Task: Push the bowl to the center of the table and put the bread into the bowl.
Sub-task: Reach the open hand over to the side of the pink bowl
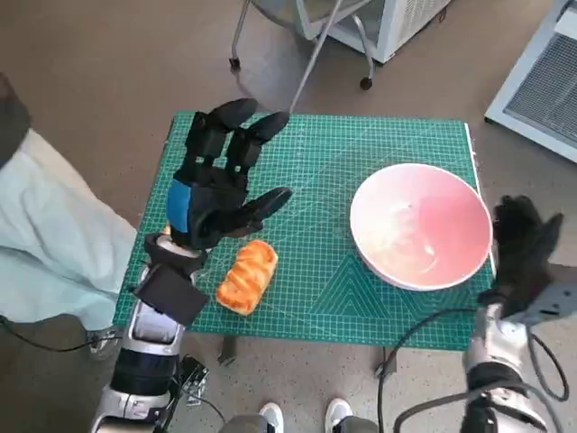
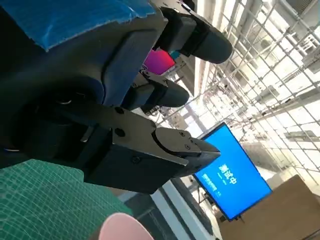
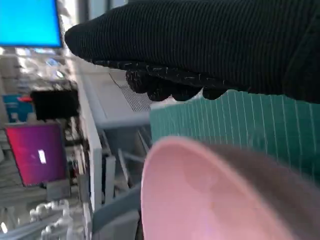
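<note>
A pink bowl (image 1: 421,225) stands on the right side of the green cutting mat (image 1: 315,162), its rim near the mat's right edge. The bowl's rim (image 3: 200,190) shows in the lower right of the right wrist view, and a sliver of the bowl (image 2: 122,227) shows in the left wrist view. A golden loaf of bread (image 1: 247,275) lies near the mat's front left. My left hand (image 1: 221,176) hovers above the mat just behind the bread, fingers spread, holding nothing. My right hand (image 1: 523,244) is raised just beyond the bowl's right rim, fingers apart and empty; whether it touches the rim is unclear.
The small table ends just past the mat on every side. A wheeled chair base (image 1: 306,45) and a white unit (image 1: 397,23) stand behind the table. A person's pale clothing (image 1: 54,234) is at the left, and shoes (image 1: 302,417) show at the front.
</note>
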You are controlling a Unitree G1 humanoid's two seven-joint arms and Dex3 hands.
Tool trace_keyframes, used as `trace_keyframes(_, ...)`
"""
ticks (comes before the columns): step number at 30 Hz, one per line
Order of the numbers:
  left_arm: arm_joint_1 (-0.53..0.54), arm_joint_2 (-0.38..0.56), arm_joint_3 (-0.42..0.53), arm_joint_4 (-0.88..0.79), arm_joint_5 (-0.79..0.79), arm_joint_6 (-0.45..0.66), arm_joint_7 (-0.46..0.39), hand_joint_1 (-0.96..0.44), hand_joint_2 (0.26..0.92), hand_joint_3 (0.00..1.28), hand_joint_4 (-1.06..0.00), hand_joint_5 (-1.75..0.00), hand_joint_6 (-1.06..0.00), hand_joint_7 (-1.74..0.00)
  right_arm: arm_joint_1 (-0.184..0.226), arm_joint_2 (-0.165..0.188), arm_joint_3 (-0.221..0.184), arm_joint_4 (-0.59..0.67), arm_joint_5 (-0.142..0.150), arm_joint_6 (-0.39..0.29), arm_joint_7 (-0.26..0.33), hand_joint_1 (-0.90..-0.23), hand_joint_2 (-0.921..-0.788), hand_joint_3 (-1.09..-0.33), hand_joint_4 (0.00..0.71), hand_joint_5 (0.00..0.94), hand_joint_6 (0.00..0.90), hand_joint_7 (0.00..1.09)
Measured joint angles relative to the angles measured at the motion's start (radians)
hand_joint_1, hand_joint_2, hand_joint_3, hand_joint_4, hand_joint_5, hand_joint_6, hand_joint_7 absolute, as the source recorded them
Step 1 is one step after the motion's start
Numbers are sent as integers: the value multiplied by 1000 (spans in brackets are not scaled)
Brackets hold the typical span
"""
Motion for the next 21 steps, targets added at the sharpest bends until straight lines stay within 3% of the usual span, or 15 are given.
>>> trace_keyframes(8,3,16,11,-6,4,0,2,-78,876,183,-100,-703,-83,-893,-51,35,-7,10,12,45,19,-525,-921,-883,281,1,43,761)
trace_keyframes(13,15,21,19,-19,5,0,8,-88,895,152,-115,-672,-94,-869,-80,57,-16,16,29,70,30,-544,-921,-875,276,1,35,723)
trace_keyframes(17,29,27,26,-31,8,0,12,-97,911,124,-130,-640,-106,-844,-103,69,-16,21,28,86,30,-539,-921,-881,274,0,38,711)
trace_keyframes(21,43,33,34,-41,9,0,17,-107,919,111,-139,-620,-114,-834,-131,87,-15,26,28,102,29,-501,-921,-900,269,1,10,796)
